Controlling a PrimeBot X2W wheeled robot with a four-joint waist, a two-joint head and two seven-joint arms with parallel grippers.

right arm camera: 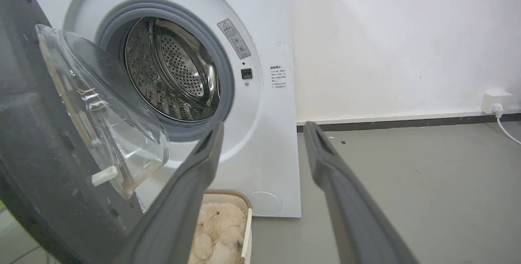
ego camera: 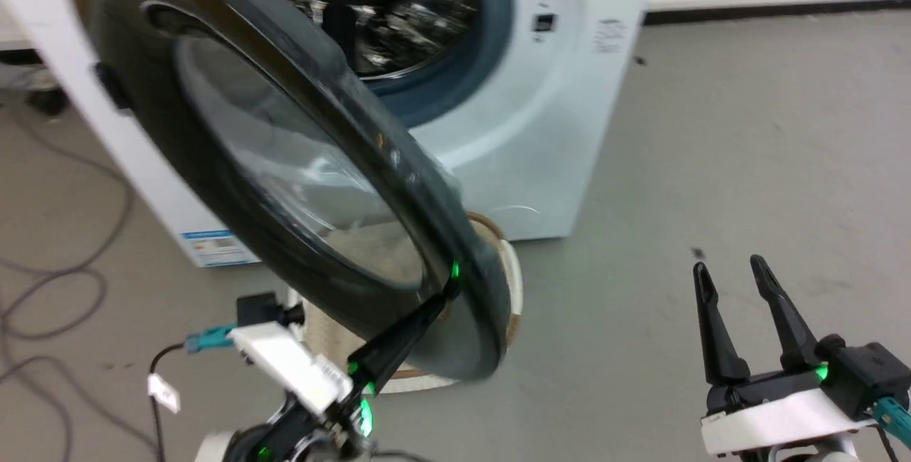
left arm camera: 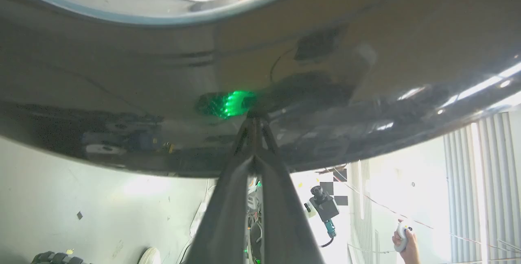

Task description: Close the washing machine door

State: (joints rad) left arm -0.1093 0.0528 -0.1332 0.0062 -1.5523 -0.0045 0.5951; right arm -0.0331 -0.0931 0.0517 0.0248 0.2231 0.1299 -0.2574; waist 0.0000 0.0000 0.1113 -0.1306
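Observation:
The washing machine is a white box with its steel drum mouth uncovered. The washing machine door stands swung out toward me, its black rim glossy around a clear glass bowl. My left gripper is shut with nothing between its fingers, and its tips touch the outer face of the door's lower rim. The left wrist view shows those tips against the dark rim. My right gripper hangs open over the floor to the right, apart from the door. From the right wrist, the right gripper points at the machine, with the door at left.
A cream basket with a brown rim stands on the floor under the door, holding a plush toy. Cables lie on the floor at left. A wall socket sits far right. A person's hand holds a controller.

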